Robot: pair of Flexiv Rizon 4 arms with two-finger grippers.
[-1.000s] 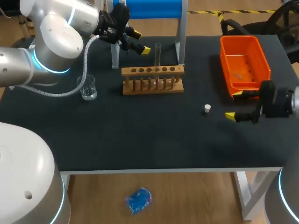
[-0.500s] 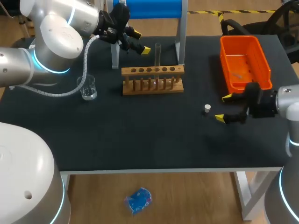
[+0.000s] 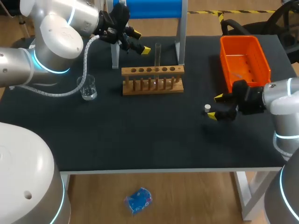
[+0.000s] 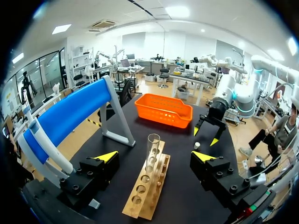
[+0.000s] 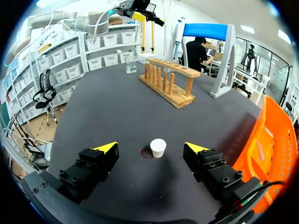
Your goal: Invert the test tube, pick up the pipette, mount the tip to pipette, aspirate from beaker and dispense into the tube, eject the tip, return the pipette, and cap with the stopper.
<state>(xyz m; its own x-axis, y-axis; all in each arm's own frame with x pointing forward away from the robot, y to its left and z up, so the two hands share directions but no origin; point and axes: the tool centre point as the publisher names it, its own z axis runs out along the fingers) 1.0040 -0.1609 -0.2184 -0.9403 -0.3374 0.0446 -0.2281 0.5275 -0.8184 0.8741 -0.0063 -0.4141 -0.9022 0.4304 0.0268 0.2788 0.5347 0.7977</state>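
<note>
White stopper, small and tapered, stands upright on black table.

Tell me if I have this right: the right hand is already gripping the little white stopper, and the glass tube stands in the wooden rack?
Not gripping yet. The right wrist view shows the right hand open, with the stopper sitting free on the table between its fingers, touching neither. The tube does stand in the rack.

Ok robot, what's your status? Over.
Left pincer open by tube. Right pincer open at stopper, not gripping. Tube upright in rack. Nothing blocking.
</note>
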